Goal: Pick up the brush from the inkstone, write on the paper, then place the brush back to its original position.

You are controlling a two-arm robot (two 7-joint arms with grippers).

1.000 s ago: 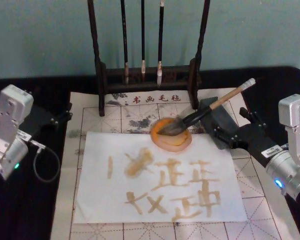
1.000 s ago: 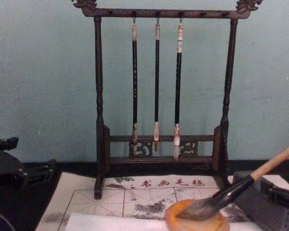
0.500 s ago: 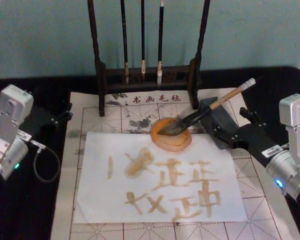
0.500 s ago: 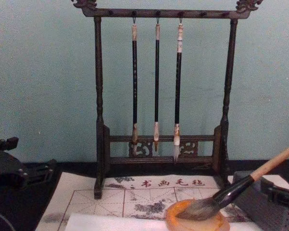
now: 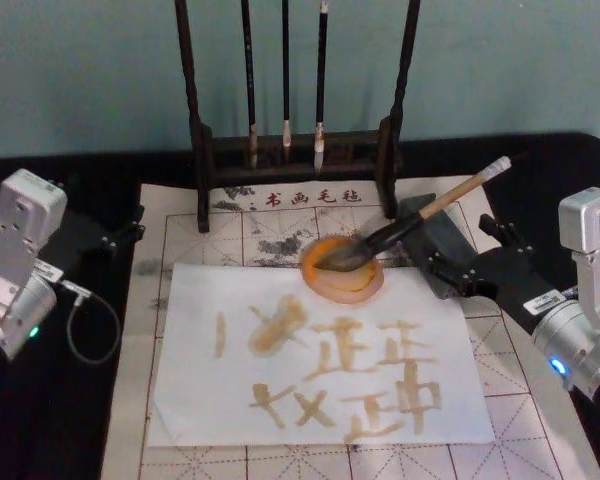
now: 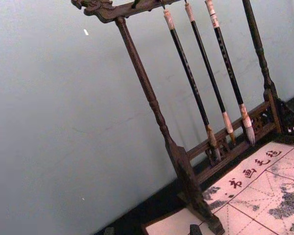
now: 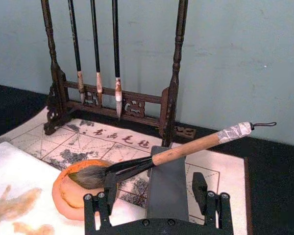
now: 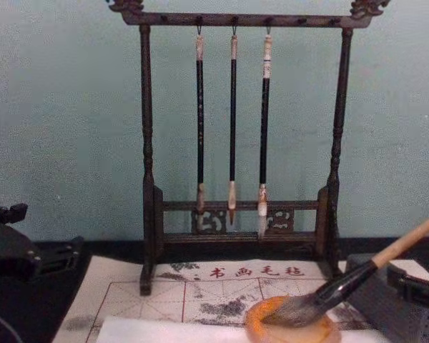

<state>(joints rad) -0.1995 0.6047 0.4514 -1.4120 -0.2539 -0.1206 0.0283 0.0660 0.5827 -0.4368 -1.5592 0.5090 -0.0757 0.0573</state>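
The brush (image 5: 410, 222) lies tilted, its bushy grey tip in the orange-brown inkstone (image 5: 342, 271), black ferrule and pale handle propped on the grey block (image 7: 166, 183), white-wrapped end up. The inkstone sits at the paper's (image 5: 320, 360) far edge. Right gripper (image 7: 157, 199) sits on the near side of the handle, fingers spread wide, empty. Left gripper (image 5: 120, 232) rests left of the mat; its fingers are open.

Ahead of me a dark wooden brush rack (image 5: 298, 150) stands on the beige grid mat (image 5: 180, 240), three thin brushes (image 8: 232, 121) hanging from it. A grey block (image 7: 166, 188) lies on the mat beside it.
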